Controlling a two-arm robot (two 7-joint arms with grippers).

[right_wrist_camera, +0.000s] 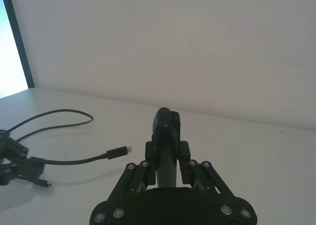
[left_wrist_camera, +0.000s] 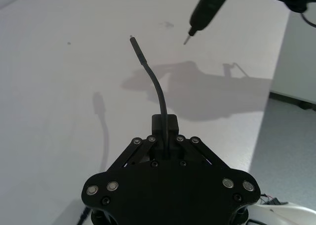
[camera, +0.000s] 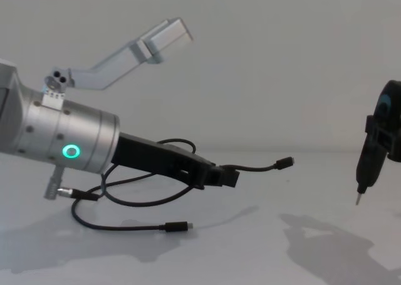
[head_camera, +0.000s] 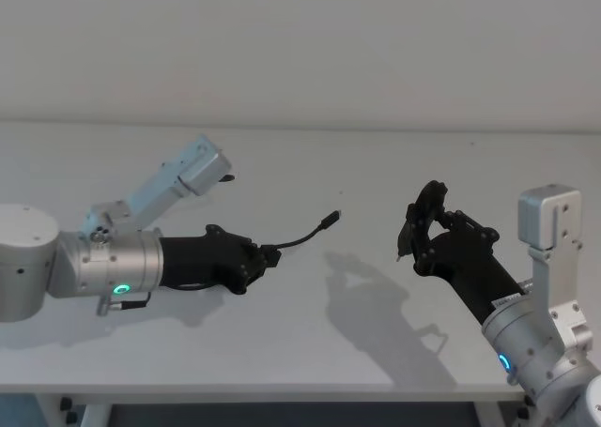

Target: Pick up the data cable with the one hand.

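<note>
My left gripper (head_camera: pixel 267 256), the black two-finger hand on the silver cylinder with the green ring (camera: pixel 71 151), is shut on the data cable (head_camera: pixel 305 236). It holds the cable above the white table. One short end arcs forward from the fingers (left_wrist_camera: pixel 165 126) to a plug (camera: pixel 285 163) in mid-air. The rest of the data cable (camera: pixel 150 202) hangs in a loop under the gripper (camera: pixel 220 176), and its other plug (camera: pixel 178 226) is down near the table top. In the right wrist view the data cable (right_wrist_camera: pixel 64 160) shows at the far left.
My right gripper (head_camera: pixel 420 222) hovers to the right, shut on a black pen-shaped tool (camera: pixel 369 153) with a thin tip pointing down. A short lead with a metal connector (camera: pixel 72 193) hangs at the left wrist. The white table (head_camera: pixel 310 343) ends at a near edge.
</note>
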